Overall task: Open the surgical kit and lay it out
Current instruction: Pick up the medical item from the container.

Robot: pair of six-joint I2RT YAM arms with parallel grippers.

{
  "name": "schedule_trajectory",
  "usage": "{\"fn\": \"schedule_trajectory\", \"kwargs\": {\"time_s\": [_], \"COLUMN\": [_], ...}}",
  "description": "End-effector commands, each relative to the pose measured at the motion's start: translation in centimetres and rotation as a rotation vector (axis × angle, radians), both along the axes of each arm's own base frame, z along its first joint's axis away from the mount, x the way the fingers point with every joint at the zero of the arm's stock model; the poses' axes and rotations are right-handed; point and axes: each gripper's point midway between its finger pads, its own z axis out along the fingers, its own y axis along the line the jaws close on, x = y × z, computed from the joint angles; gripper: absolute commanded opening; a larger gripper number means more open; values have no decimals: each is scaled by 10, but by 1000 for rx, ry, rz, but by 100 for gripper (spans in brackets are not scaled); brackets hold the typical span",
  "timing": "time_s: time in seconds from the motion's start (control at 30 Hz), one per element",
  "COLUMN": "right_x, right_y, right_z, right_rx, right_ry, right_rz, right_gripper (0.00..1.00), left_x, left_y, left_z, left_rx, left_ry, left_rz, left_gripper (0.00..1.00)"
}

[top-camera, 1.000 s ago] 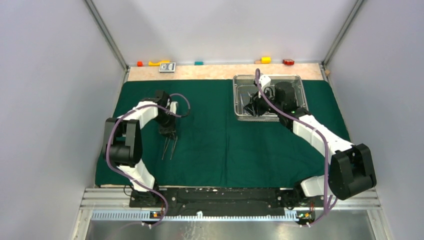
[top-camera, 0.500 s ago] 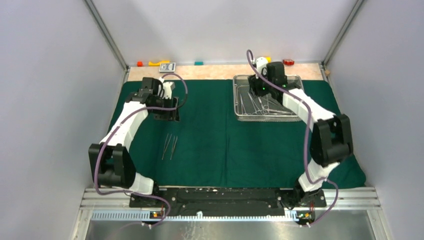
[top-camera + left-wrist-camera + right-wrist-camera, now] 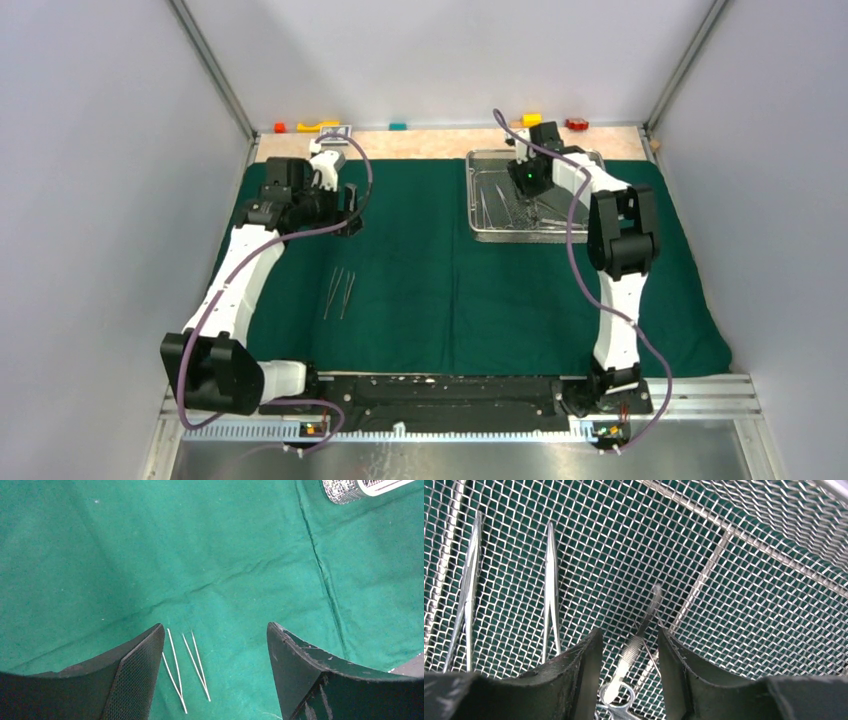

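The dark green cloth (image 3: 420,280) lies spread over the table. Two slim steel tweezers (image 3: 340,294) rest side by side on its left half; the left wrist view shows them (image 3: 186,667) lying free below my left gripper (image 3: 215,627). That gripper (image 3: 345,208) hovers beyond them, jaws wide open and empty. The wire-mesh tray (image 3: 478,232) sits at the back right with several instruments inside. My right gripper (image 3: 525,180) reaches down into the tray (image 3: 749,580). Its jaws (image 3: 626,632) stand partly open astride a blurred steel instrument (image 3: 636,645) with a ribbed shaft, touching neither finger.
Two slim clamps (image 3: 469,590) (image 3: 551,590) lie on the mesh left of my right gripper. Small coloured blocks (image 3: 318,126) (image 3: 531,119) and a card (image 3: 335,131) line the wooden strip behind the cloth. Grey walls close in on both sides. A tray corner (image 3: 345,490) shows top right.
My left gripper opened, rose and shifted toward the back. The right arm reached down, its gripper shifting toward the tray's back.
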Motion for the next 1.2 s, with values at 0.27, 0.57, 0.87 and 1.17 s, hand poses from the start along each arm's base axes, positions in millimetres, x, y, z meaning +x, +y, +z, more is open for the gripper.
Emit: {"fn": "schedule_trajectory", "kwargs": {"time_s": [0.27, 0.57, 0.87, 1.17], "right_x": [12, 19, 28, 25], "right_y": [5, 3, 11, 19], "right_z": [-14, -9, 51, 123], "right_rx": [4, 28, 99, 181], "right_ry": [24, 15, -105, -241], "right_rz": [19, -3, -16, -4], "right_gripper": [30, 6, 0, 0], "left_x": [8, 14, 30, 37], "left_y": [-10, -14, -16, -41], "left_z": [1, 4, 15, 34], "left_rx": [-51, -75, -71, -157], "left_ry": [-38, -45, -115, -184], "left_rz": [-40, -44, -62, -150], "left_gripper": [80, 81, 80, 79]}}
